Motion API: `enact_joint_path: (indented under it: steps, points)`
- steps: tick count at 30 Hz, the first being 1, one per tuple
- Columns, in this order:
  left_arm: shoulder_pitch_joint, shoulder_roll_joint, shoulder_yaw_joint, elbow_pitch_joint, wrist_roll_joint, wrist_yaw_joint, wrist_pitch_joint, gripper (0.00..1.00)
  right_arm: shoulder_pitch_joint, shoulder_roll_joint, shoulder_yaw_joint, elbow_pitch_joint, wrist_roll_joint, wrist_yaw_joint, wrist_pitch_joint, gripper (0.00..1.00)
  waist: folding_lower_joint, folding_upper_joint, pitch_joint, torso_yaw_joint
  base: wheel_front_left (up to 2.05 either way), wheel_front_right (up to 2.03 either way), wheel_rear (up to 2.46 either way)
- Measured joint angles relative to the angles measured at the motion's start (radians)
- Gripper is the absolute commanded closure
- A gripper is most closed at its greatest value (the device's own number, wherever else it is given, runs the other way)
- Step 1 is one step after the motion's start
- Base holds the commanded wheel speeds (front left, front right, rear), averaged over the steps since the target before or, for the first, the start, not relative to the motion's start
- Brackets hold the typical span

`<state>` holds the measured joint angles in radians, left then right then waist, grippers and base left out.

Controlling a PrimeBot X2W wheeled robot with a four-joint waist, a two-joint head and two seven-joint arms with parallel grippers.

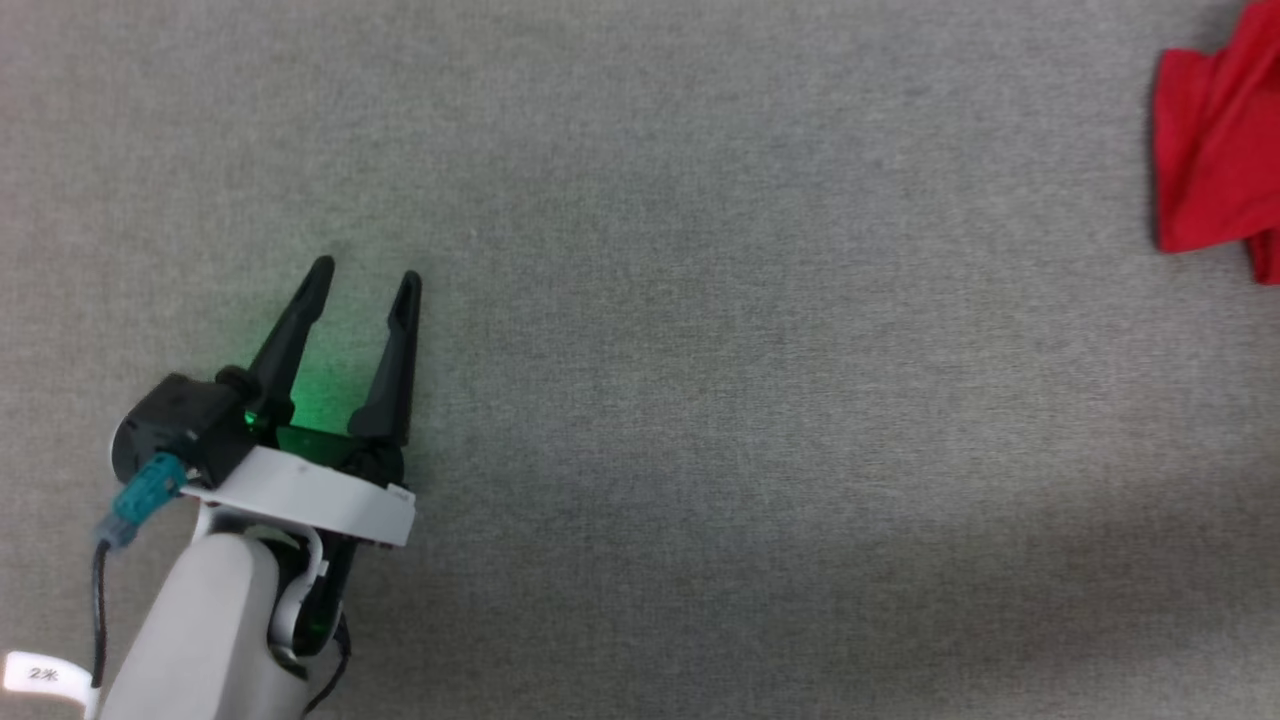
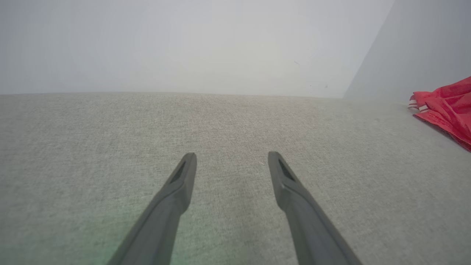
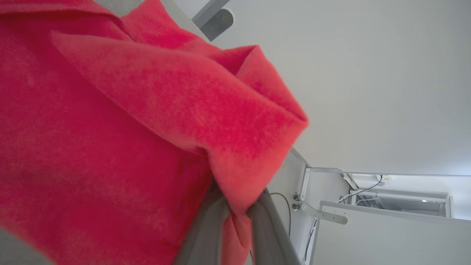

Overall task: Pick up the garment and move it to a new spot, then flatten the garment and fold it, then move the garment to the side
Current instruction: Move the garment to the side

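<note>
Garment (image 1: pixel 1215 140): large red jersey cloth with red-white striped trim, bunched at the far right edge of the grey fabric tabletop (image 1: pixel 700 400).
Right fingers (image 3: pixel 204 235): nearly closed, pinching a red fold.
Left fingers (image 1: pixel 290 340): spread wide, empty, well apart from the cloth.
Risk: single-point pinch, so the fold could slip free, or the trailing bulk drag and bunch.
Hidden: most of the jersey is cut off; the bite is probably shallow, hard to tell.

You're looking at a plain red garment (image 1: pixel 1215 140) with red-and-white striped trim (image 2: pixel 418 105). The surface (image 1: pixel 700 300) is flecked grey. Your left hand (image 1: pixel 366 272) has black fingers (image 1: pixel 290 335), a white collar (image 1: pixel 310 495), a teal plug (image 1: pixel 145 495) and a green glow (image 1: pixel 325 395).
</note>
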<state>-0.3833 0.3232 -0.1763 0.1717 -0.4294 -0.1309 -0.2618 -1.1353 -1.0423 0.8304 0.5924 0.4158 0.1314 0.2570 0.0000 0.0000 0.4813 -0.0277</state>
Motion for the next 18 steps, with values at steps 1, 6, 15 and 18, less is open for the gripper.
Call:
enact_joint_path:
  steps: [1,6,15,18]
  points:
    - [-0.005,-0.001,-0.003,-0.001,0.000,0.000,0.000,0.00,-0.005,-0.004,0.003,0.009,-0.012,0.000,0.002,1.00,0.0000,0.0000,0.006,0.002,0.00,0.00,0.00]
    - [-0.015,-0.003,-0.014,0.001,-0.002,0.000,0.000,0.00,-0.023,-0.002,0.004,0.070,-0.047,0.000,0.007,1.00,0.0000,0.0000,0.030,0.019,0.00,0.00,0.00]
    - [-0.028,-0.008,-0.025,0.003,-0.011,0.000,0.000,0.00,-0.023,0.052,-0.043,0.182,-0.057,0.000,0.001,1.00,0.0000,0.0000,0.061,0.058,0.00,0.00,0.00]
    - [-0.029,-0.010,-0.028,0.004,-0.011,0.000,0.000,0.00,-0.021,0.072,-0.065,0.220,-0.057,0.000,-0.009,1.00,0.0000,0.0000,0.067,0.070,0.00,0.00,0.00]
